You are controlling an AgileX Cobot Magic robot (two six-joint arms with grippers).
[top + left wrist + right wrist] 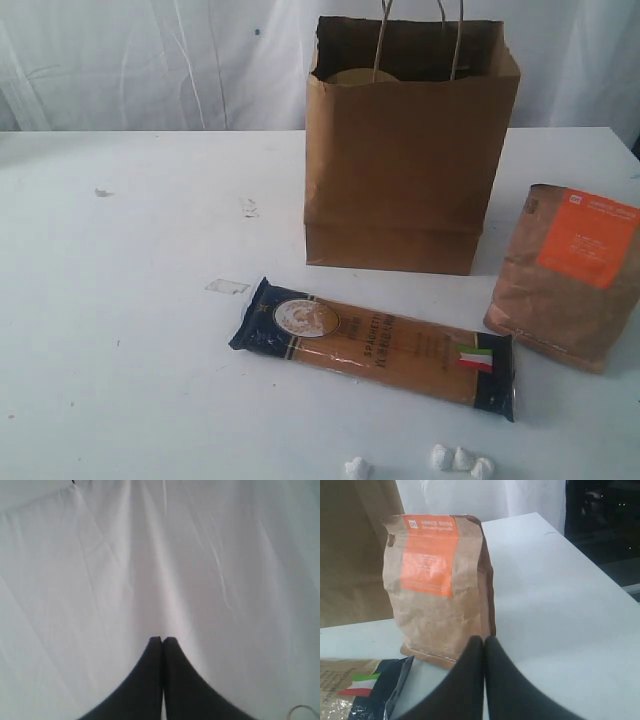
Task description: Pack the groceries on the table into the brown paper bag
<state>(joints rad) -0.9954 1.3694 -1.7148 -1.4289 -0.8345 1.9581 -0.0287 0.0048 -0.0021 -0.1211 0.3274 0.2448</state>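
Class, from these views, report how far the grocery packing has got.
Done: a rounded tan top shows inside the brown paper bag, so something seems packed. In hand: nothing; the left end effector and right end effector are shut and empty. Remaining: the spaghetti packet and the brown pouch, both on the table.

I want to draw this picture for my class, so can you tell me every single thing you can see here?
brown paper bag: one, brown, upright at the back of the table
spaghetti packet: one, dark blue and orange, flat in front of the bag
pouch: one, brown with orange label, standing right of the bag
foam lumps: four, white, at the front edge
paper scrap: one, white, left of the spaghetti packet
table: one, white
curtain: white, behind the table
left gripper: one, black, shut, empty
right gripper: one, black, shut, empty, near the pouch
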